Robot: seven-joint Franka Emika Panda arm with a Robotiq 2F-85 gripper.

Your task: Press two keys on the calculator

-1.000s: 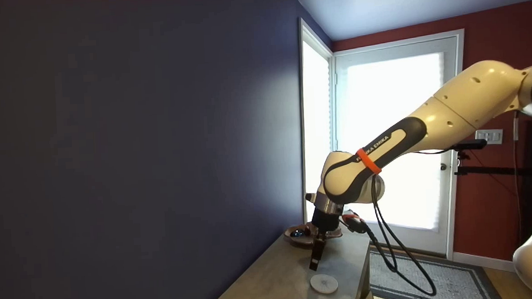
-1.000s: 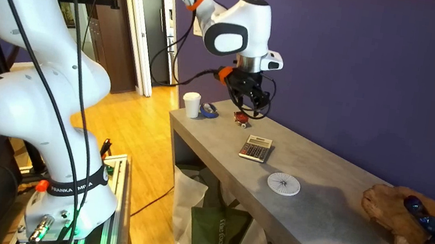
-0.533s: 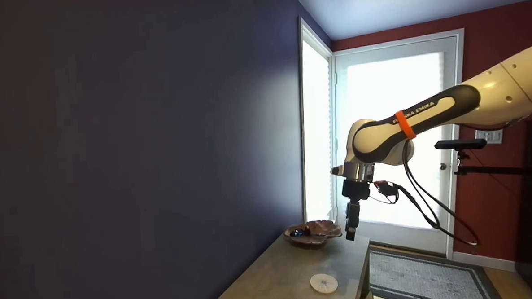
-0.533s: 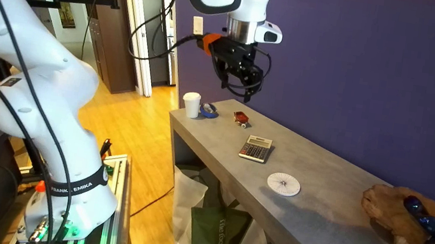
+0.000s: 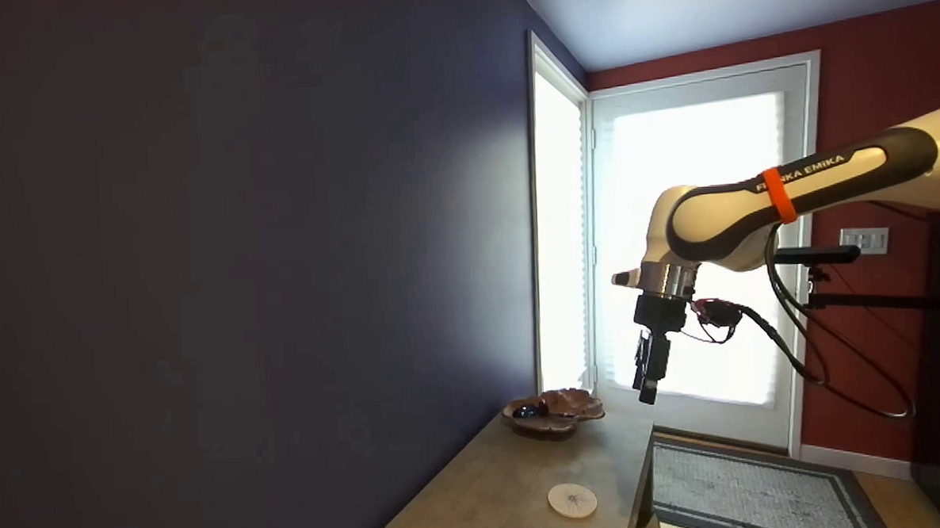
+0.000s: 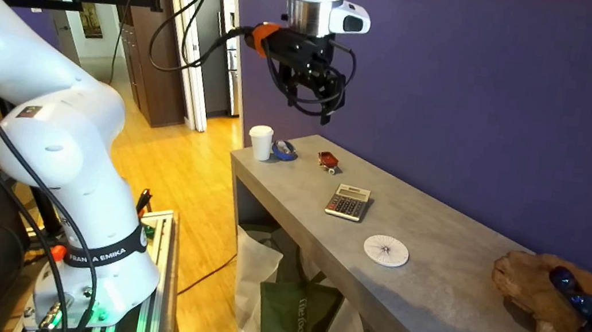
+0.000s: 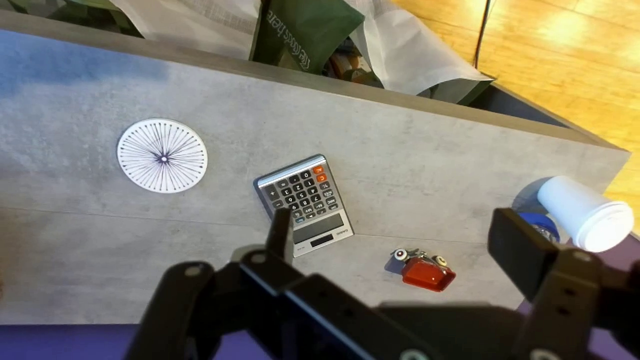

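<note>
grey counter [image 7: 430,167] bears the calculator [image 7: 304,206]; the gripper [image 7: 392,235] gapes wide, empty: pressing while so spread could strike wrong keys [image 7: 302,194].

A grey tabletop [image 7: 425,165] is carrying a calculator [image 7: 306,202], which is lying between a white round disc [image 7: 162,155] and a red wheeled toy [image 7: 427,274]. Near one corner a lidded white cup [image 6: 260,144] is standing upright, with a round blue item [image 6: 283,155] sitting just beside it. Toward the opposite end, a brown wooden dish [image 6: 542,310] is resting well apart.
</note>
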